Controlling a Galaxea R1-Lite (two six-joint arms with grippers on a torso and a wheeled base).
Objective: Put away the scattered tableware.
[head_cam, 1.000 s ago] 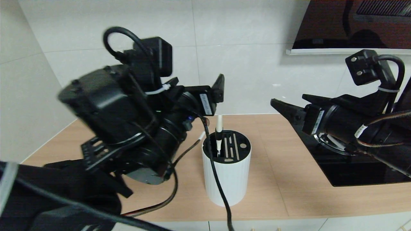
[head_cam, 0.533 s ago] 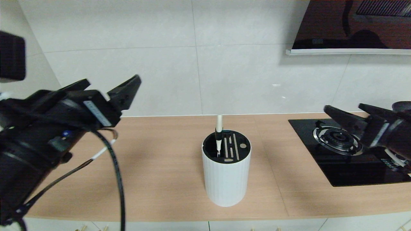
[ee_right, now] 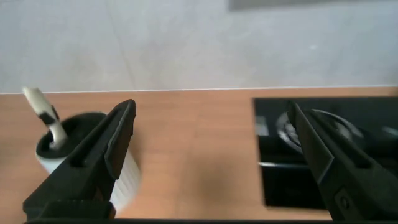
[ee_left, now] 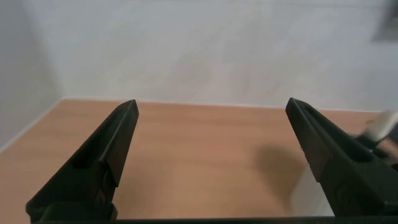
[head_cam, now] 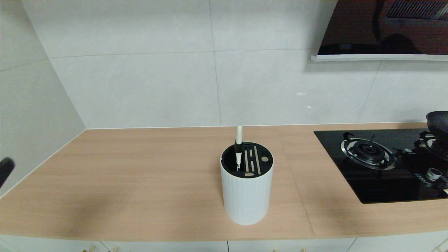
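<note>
Standing in holder [head_cam: 247,189] — utensil [head_cam: 238,145], well apart from spread left tool [ee_left: 211,106], right tool [ee_right: 209,107]

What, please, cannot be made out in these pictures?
Utensil: its lower end is hidden inside the white holder, head view, so its type is unclear.
Dark pot on the stove: cut off by the head view's right edge.
Holder's lower part: partly behind the right gripper, right wrist view.
</note>
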